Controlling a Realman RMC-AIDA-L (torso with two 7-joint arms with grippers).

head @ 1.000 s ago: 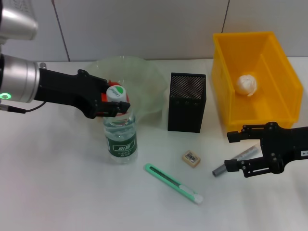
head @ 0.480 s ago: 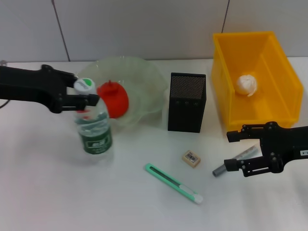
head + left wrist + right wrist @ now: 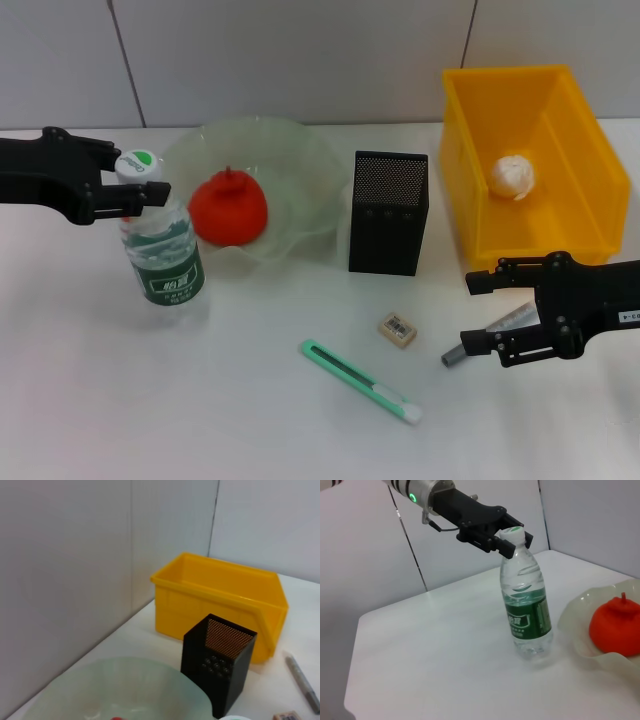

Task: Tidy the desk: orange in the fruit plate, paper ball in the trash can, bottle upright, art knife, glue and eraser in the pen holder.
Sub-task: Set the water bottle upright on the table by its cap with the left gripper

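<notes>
1. Since the earlier frames the bottle [image 3: 160, 247] has shifted leftward, now upright at frame left, its neck gripped by the left gripper [image 3: 135, 190].
2. Right gripper [image 3: 480, 312], lower right, fingers wide above the glue, partly hidden; its long axis runs diagonally.
3. One art knife [image 3: 362, 382], lying diagonally; one eraser [image 3: 397, 329]; one orange [image 3: 228, 209] in the fruit plate [image 3: 300, 160].

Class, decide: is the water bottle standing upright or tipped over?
Upright: the bottle is held base-down, cap on top, left pincer at its neck.
</notes>
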